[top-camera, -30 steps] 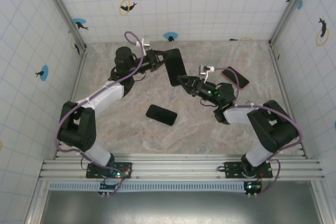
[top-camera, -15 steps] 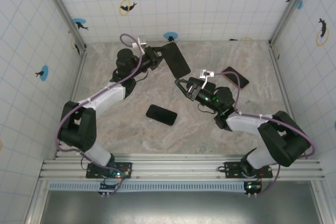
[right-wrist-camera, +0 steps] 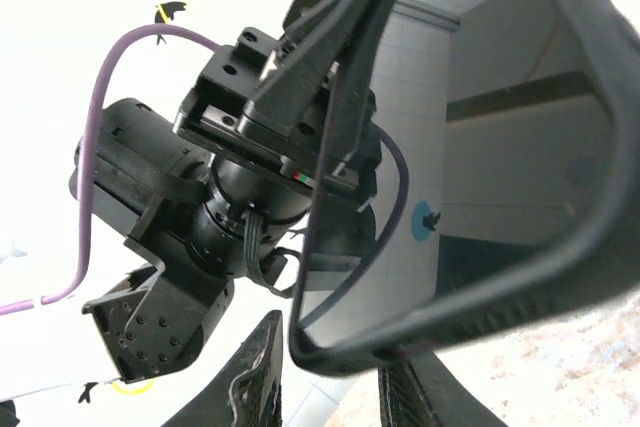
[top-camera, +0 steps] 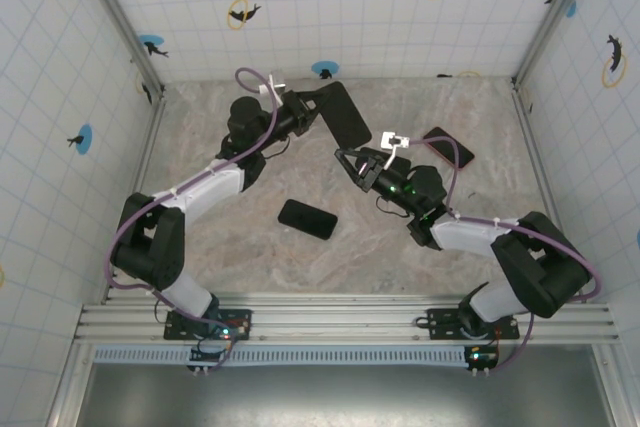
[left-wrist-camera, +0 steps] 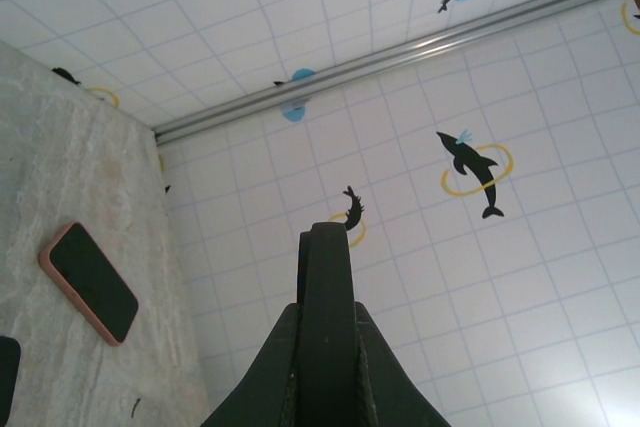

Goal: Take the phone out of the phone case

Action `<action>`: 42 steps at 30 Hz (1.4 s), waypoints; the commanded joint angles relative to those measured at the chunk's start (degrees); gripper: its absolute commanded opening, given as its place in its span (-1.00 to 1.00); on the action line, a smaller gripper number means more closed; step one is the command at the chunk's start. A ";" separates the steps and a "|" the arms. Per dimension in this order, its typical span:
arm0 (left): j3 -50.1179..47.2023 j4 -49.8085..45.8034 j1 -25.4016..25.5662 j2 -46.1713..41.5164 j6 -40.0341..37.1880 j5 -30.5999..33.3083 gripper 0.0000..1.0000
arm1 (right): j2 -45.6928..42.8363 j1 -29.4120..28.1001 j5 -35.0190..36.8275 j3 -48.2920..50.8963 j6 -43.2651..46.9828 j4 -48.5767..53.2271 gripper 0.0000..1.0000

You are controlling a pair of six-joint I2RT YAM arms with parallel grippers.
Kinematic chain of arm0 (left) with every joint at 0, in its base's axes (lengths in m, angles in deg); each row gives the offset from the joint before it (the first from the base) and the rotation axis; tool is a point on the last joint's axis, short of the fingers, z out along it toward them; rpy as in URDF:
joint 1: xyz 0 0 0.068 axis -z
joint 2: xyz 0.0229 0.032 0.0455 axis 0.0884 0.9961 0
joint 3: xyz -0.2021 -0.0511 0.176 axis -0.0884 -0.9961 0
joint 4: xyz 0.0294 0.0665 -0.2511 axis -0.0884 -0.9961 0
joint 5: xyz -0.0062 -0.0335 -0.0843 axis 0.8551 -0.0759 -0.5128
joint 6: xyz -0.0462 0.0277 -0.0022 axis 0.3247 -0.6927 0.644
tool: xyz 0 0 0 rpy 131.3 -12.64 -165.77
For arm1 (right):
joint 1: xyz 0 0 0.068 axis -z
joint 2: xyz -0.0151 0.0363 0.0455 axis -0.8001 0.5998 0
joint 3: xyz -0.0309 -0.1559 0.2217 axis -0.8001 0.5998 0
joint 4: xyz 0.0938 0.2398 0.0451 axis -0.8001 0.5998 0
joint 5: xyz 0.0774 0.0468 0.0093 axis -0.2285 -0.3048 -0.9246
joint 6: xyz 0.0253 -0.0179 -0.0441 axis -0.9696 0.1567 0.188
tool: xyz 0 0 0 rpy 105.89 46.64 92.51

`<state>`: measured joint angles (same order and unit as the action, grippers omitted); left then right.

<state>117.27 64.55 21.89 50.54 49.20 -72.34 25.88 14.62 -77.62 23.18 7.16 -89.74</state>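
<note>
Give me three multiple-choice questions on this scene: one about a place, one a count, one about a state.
1. Where is the pink-rimmed black phone?
A. Flat on the marbled grey table, towards its far right
B. Standing against the back wall
C. On the metal rail at the near edge

2. How many phones lie flat on the table?
A. One
B. Two
C. Four

3. What is the left gripper doing?
A. Open above the table
B. Shut on the black rectangular phone case, held off the table
C. Shut on the pink-rimmed black phone

Answers:
1 A: the top view shows it lying flat on the table, behind the right arm.
2 B: the pink-rimmed one and the plain black phone near the middle.
3 B: the left wrist view shows it clamped on the case's thin edge, with the wall behind.
</note>
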 commanded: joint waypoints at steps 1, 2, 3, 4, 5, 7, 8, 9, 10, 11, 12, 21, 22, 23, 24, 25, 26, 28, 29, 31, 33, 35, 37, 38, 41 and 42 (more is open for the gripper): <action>0.09 4.80 0.28 -2.28 1.46 0.18 -1.00 | -0.57 0.24 1.92 -0.05 -0.06 -5.71 -0.47; -0.01 4.74 0.29 -2.44 1.49 0.22 -1.00 | -0.52 0.28 1.96 0.13 -0.34 -6.72 -0.48; -0.08 4.72 0.29 -2.49 1.48 0.26 -1.00 | -0.34 0.22 1.78 0.07 -0.61 -7.34 -0.49; -0.19 4.95 0.29 -2.54 1.79 0.26 -1.00 | -0.14 0.28 1.58 -0.17 -0.71 -7.16 -0.53; -0.28 5.26 0.29 -2.58 1.96 0.19 -1.00 | 0.01 0.24 1.16 -0.57 -0.59 -6.58 -0.58; -0.26 5.51 0.28 -2.64 2.73 0.18 -1.00 | 0.23 0.16 0.50 -1.00 0.25 -5.25 -0.70; -0.28 5.51 0.35 -2.69 2.96 0.18 -1.00 | 0.16 0.19 0.53 -0.94 0.58 -5.03 -0.75; -0.36 5.31 0.37 -2.83 3.28 0.09 -1.00 | -0.01 0.23 0.53 -0.90 1.27 -4.62 -0.78; -0.50 5.28 0.36 -3.06 3.66 0.01 -1.00 | -0.32 0.21 0.43 -0.88 2.54 -3.64 -0.81; -0.62 5.38 0.37 -3.24 4.03 -0.08 -1.00 | -0.82 0.29 0.43 -0.90 4.10 -1.92 -0.82; -0.67 5.29 0.37 -3.53 4.64 -0.32 -1.00 | -1.61 0.34 0.79 -1.06 6.24 0.63 -0.85; -0.87 1.98 1.07 -6.19 3.77 -0.96 -1.00 | -4.91 3.30 -0.08 -0.09 9.44 5.68 -0.88; -0.98 1.26 1.08 -6.41 3.01 -0.18 -1.00 | -4.59 3.20 -2.45 -0.68 9.54 5.15 -0.82; -0.94 1.08 1.01 -6.40 2.59 0.19 -1.00 | -4.24 3.12 -4.25 -1.10 9.19 4.53 -0.76; -0.68 1.35 0.99 -6.11 2.40 0.50 -1.00 | -3.81 3.02 -7.38 -1.27 8.28 3.20 -0.70; -0.19 1.60 0.99 -5.69 2.08 0.74 -1.00 | -3.56 2.95 -8.55 -1.05 7.11 1.78 -0.64; 0.20 1.75 0.99 -5.32 1.97 0.99 -1.00 | -3.42 2.72 -9.18 -0.68 6.15 0.62 -0.59; 0.85 2.36 0.74 -4.65 1.71 1.90 -1.00 | -3.53 2.47 -9.88 0.32 4.64 -1.08 -0.52; 0.99 2.71 0.64 -4.37 1.74 2.29 -1.00 | -3.70 2.32 -9.80 0.73 4.17 -1.73 -0.49; 1.12 3.45 0.55 -3.84 1.89 2.79 -1.00 | -4.22 2.06 -8.84 1.75 2.87 -3.42 -0.44; 1.40 3.83 0.63 -3.33 2.09 2.73 -1.00 | -4.30 2.01 -7.67 1.78 1.45 -4.94 -0.35; 1.08 4.47 0.64 -3.14 2.53 2.59 -1.00 | -3.95 2.09 -6.12 1.59 -0.51 -6.12 -0.27; 0.66 4.60 0.72 -3.22 2.67 2.46 -1.00 | -3.36 2.27 -5.31 1.53 -2.26 -8.11 -0.26; 0.56 4.70 0.79 -3.32 2.72 2.46 -1.00 | -3.07 2.32 -3.62 1.39 -3.04 -8.84 -0.28; 0.54 4.78 1.14 -3.58 2.75 2.25 -1.00 | -1.67 2.41 -3.72 -0.25 -4.16 -8.02 -0.34; 0.76 4.59 1.16 -3.59 2.76 1.96 -1.00 | -1.29 2.45 -3.60 -0.68 -4.41 -7.61 -0.39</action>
<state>116.33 65.06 22.70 47.59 51.52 -70.31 23.35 16.89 -82.71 24.36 4.78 -94.11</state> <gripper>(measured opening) 0.133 0.312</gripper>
